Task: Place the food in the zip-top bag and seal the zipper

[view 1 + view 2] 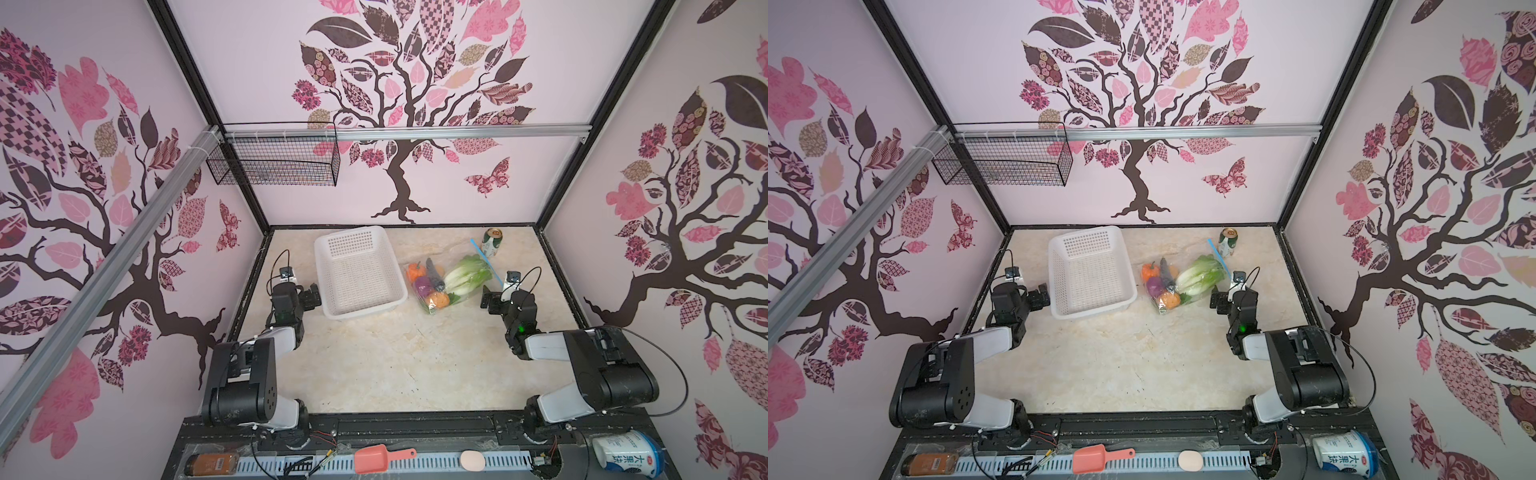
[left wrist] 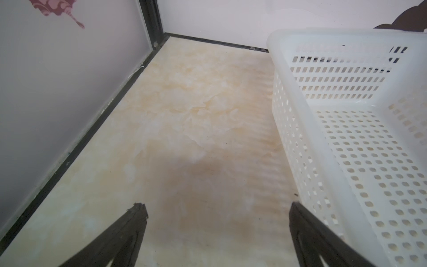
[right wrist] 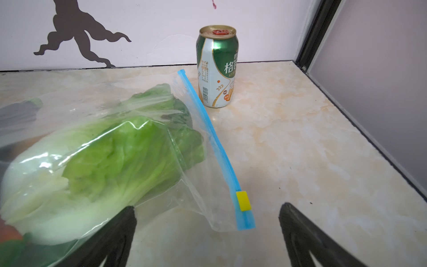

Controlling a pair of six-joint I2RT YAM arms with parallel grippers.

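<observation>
1. The zip-top bag (image 3: 203, 180) lies right of centre in both top views, holding the cabbage (image 3: 104, 161), pumpkin (image 1: 417, 271), eggplant (image 1: 434, 272) and onion (image 1: 423, 286).
2. Its zipper (image 3: 208, 129) has a yellow slider (image 3: 243, 201) at the end nearest the right gripper (image 3: 208, 206).
3. The white basket (image 1: 328, 286), mid-frame, is empty.
4. Left gripper (image 2: 216, 205): jaws spread wide, holding nothing, just beside the basket.
5. Right gripper: jaws spread wide, holding nothing.

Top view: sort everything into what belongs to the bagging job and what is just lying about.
Belongs to the job: bag, blue zipper, yellow slider; inside the bag, cabbage, pumpkin, onion, eggplant, carrot.

Just lying about: white basket, drink can, pink scoop, brown jar, white tub.
</observation>
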